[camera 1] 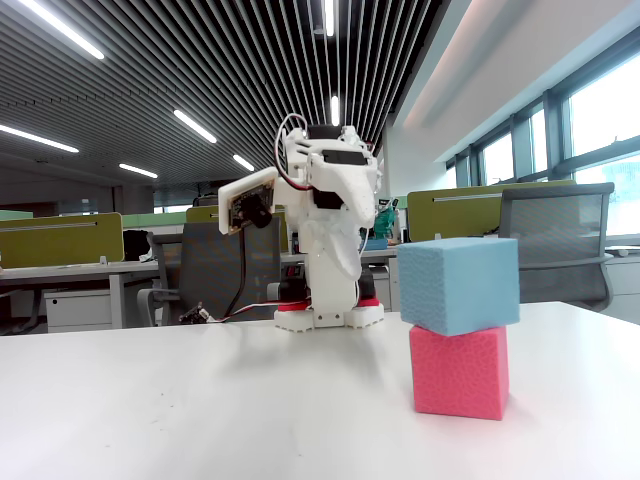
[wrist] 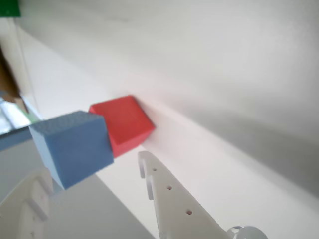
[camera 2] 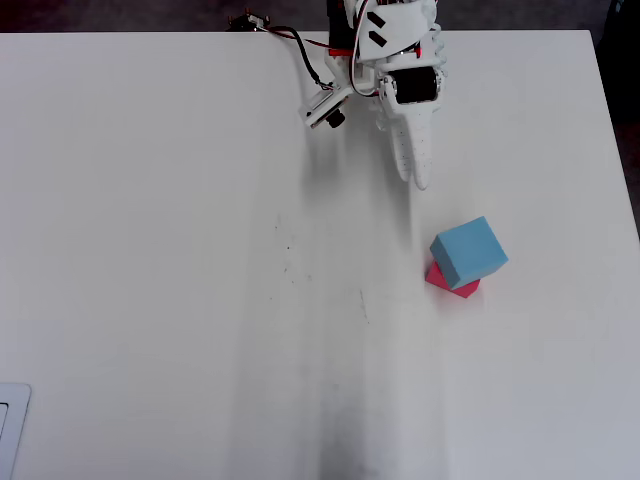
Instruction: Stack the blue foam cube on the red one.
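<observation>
The blue foam cube (camera 1: 458,283) rests on top of the red one (camera 1: 458,372), turned slightly and overhanging its edges. In the overhead view the blue foam cube (camera 2: 468,250) covers most of the red one (camera 2: 455,284), which peeks out below it. The gripper (camera 2: 415,175) is drawn back near the arm's base, apart from the stack and holding nothing. In the wrist view its two white fingertips (wrist: 144,162) stand well apart around the gripper (wrist: 92,169) midpoint. Beyond them are the blue foam cube (wrist: 72,147) and the red one (wrist: 124,122).
The white table (camera 2: 150,250) carries the arm's base (camera 1: 328,312) at its far edge, with cables beside it. Office desks, green partitions and a chair (camera 1: 555,240) stand behind the table in the fixed view.
</observation>
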